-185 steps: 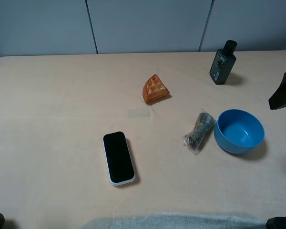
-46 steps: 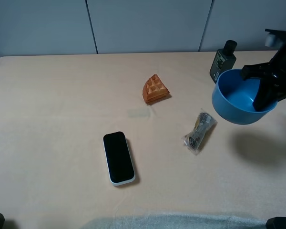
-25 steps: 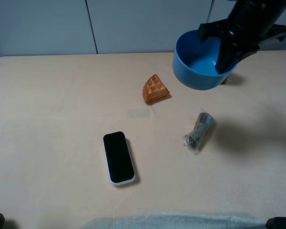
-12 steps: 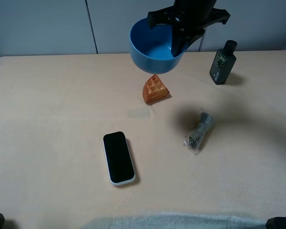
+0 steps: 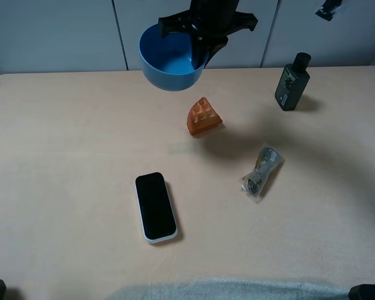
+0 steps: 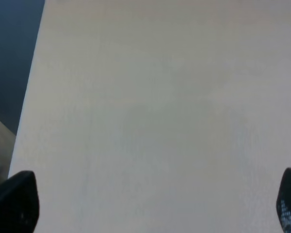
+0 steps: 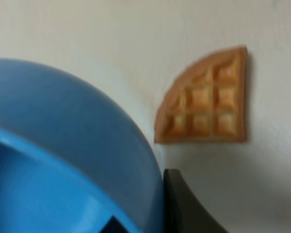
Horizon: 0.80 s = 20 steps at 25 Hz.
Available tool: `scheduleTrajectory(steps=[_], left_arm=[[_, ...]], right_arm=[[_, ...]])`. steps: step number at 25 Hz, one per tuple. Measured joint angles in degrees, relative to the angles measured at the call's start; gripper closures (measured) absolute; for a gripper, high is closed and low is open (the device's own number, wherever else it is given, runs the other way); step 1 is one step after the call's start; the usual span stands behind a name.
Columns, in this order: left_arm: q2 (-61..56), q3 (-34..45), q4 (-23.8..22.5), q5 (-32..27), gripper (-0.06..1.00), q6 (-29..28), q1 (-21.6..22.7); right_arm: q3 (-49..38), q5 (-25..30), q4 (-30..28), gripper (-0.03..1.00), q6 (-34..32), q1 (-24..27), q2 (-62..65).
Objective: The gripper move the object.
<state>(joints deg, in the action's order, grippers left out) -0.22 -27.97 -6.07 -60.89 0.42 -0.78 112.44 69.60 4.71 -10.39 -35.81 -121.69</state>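
Observation:
The blue bowl (image 5: 170, 61) hangs in the air above the far middle of the table, tilted a little, left of and behind the orange waffle wedge (image 5: 204, 117). My right gripper (image 5: 198, 55) reaches across from the right and is shut on the bowl's near-right rim. In the right wrist view the bowl (image 7: 63, 145) fills the left half of the frame, with one black finger (image 7: 184, 206) outside its wall and the waffle (image 7: 206, 109) on the table beyond. My left gripper (image 6: 153, 204) is open and empty over bare table, only its fingertips (image 6: 14, 201) showing.
A black phone with a white rim (image 5: 155, 207) lies front centre-left. A clear packet (image 5: 261, 172) lies right of centre. A dark bottle (image 5: 292, 81) stands at the back right. The left wrist view shows the table's edge (image 6: 31, 87).
My right gripper has carried the blue bowl from the table's right side up and leftward, past the bottle and the waffle; in the last half second it moved further left.

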Motion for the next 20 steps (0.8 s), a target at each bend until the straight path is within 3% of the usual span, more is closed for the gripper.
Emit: scheduleTrajectory(steps=[10,20], left_arm=[[0.00,0.08,0.00,0.00,-0.03,0.00,0.00],[0.00,0.08,-0.04,0.00,-0.03,0.00,0.00]], right_arm=[[9.34,-0.86,1.40,0.98,0.00,-1.35,-9.42],[10.03,-8.87,2.62,0.98,0.00,-1.32,-13.98]])
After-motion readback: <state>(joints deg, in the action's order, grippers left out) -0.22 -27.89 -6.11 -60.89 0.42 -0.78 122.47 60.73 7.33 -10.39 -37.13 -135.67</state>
